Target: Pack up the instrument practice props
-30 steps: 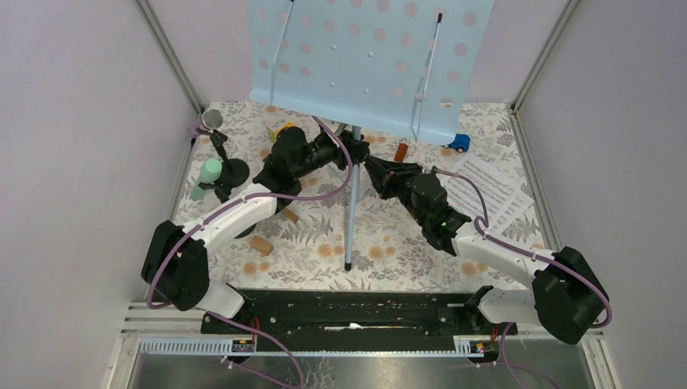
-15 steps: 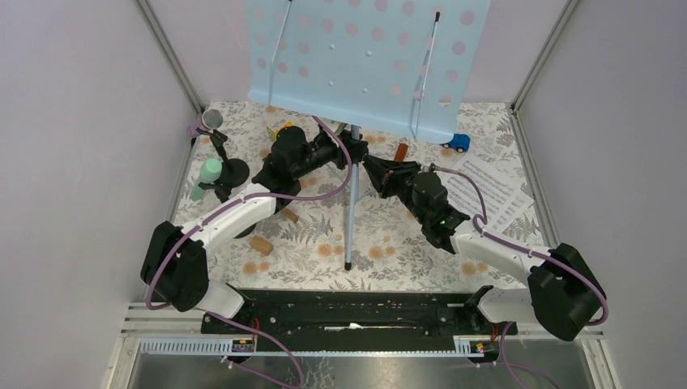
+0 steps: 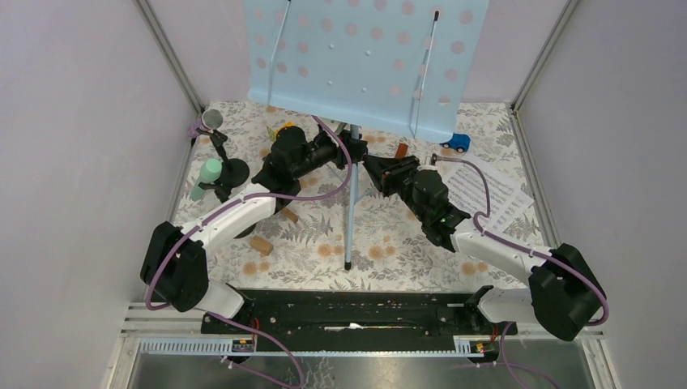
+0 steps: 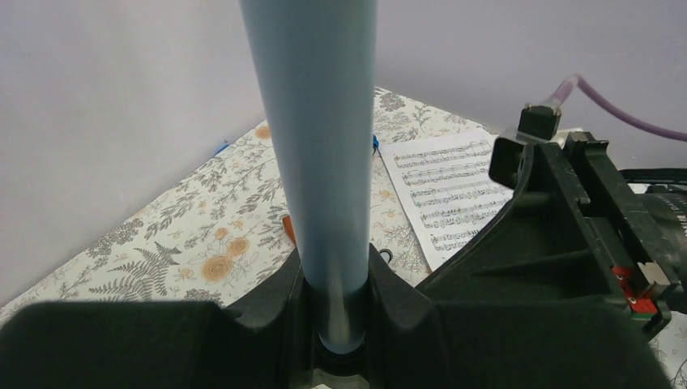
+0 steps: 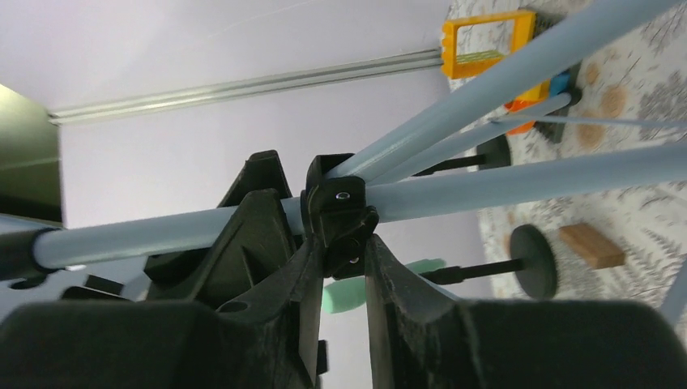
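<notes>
The pale blue perforated music rack (image 3: 364, 57) stands at the back on its pole (image 3: 351, 203), with its tripod legs spread. My left gripper (image 3: 352, 150) is shut on the pole (image 4: 320, 146), which sits between the jaws in the left wrist view. My right gripper (image 3: 371, 166) is shut on the black tripod hub (image 5: 340, 207) where the pale blue legs meet. White sheet music (image 3: 486, 190) lies at the right. The purple glitter microphone (image 3: 212, 120) and the mint-green microphone (image 3: 207, 177) sit in black round-based holders (image 3: 235, 172) at the left.
A small blue toy car (image 3: 459, 143) sits behind the sheet music. Brown wooden blocks (image 3: 261, 245) lie near the left arm, and another block (image 3: 402, 151) lies by the pole. A yellow-orange toy (image 3: 283, 130) sits at the back. Walls close in on three sides.
My right gripper has edged left toward the pole. The rack's desk has shifted slightly left. My left arm has barely moved.
</notes>
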Robot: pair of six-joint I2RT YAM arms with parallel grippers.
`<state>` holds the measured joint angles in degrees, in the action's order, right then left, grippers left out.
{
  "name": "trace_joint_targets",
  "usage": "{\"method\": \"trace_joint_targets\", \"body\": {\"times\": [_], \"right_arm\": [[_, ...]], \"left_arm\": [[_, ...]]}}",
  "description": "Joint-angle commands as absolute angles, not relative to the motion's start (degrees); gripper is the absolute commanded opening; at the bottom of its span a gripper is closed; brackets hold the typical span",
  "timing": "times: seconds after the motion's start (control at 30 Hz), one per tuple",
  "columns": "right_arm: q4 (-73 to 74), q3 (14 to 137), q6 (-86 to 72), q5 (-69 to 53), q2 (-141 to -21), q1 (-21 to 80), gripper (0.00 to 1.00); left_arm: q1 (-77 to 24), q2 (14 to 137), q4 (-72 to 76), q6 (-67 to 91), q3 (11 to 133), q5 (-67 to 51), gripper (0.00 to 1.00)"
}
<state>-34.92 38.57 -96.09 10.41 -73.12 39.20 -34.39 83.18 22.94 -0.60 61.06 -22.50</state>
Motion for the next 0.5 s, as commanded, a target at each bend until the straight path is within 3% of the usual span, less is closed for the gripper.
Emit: {"method": "trace_joint_targets", "body": {"times": [0.0, 0.27, 0.47], "right_arm": [[-31.1, 42.2, -78.9, 11.6, -74.6, 38.8, 0.00], [-34.1, 41.7, -59.3, 11.9, -75.0, 38.8, 0.00], [-44.3, 40.0, -42.7, 6.9, -78.4, 38.8, 0.00]], "left_arm": [[-35.7, 82.5, 17.0, -3.0, 60.9, -26.2, 0.00], [-35.7, 82.4, 17.0, -2.9, 60.9, -25.9, 0.00], [-35.7, 82.9, 16.6, -2.6, 61.1, -26.1, 0.00]]}}
